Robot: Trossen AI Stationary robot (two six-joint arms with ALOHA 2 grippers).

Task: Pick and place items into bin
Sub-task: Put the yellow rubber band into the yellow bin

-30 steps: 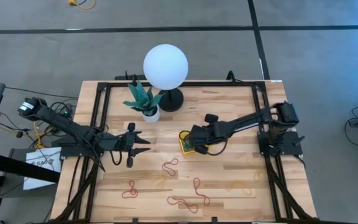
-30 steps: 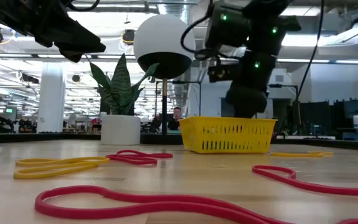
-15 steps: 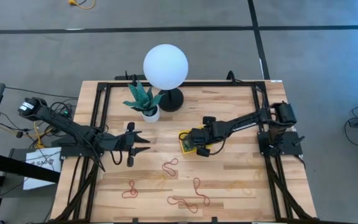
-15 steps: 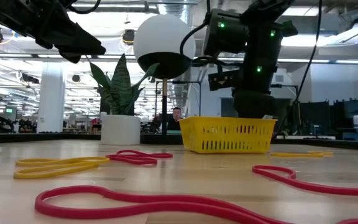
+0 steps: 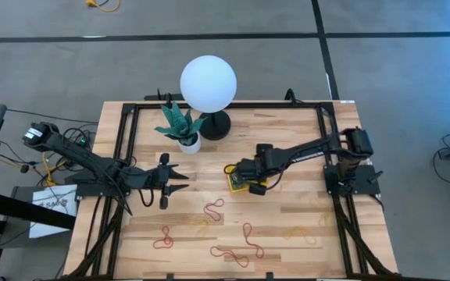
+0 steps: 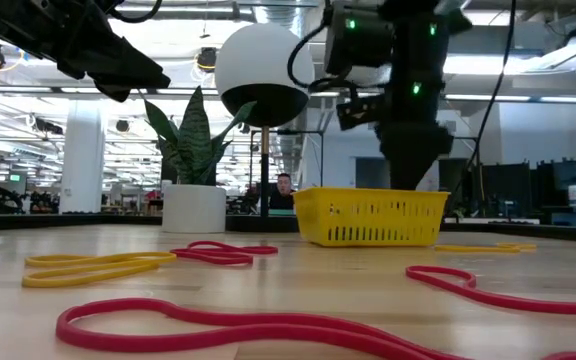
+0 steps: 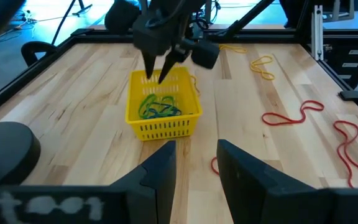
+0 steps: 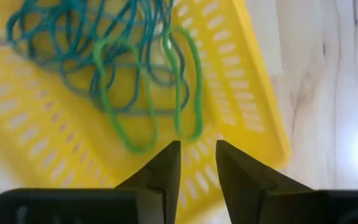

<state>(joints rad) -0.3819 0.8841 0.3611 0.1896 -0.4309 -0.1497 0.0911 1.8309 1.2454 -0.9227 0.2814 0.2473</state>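
The left gripper [image 5: 180, 183] hovers over the left part of the wooden table [image 5: 303, 148], its jaws standing apart with nothing between them, pointing toward the middle. Just behind it stands a white plant pot [image 5: 188, 142] holding a spiky green plant, with a globe lamp [image 5: 208, 84] beside it. Near the table's middle sits the yellow bin [image 5: 237, 179], and green and teal rubber bands [image 7: 158, 107] lie tangled on its floor. The right gripper [image 7: 161, 73] hangs directly above the bin, tips pointing down into it; its fingers [image 8: 164, 168] stand a narrow gap apart and grip nothing, with a bright green loop [image 8: 151, 93] lying free on the bin floor below them. On the front of the table, red bands [image 5: 237, 251] and yellow bands [image 5: 302, 232] lie scattered, well apart from the bin.
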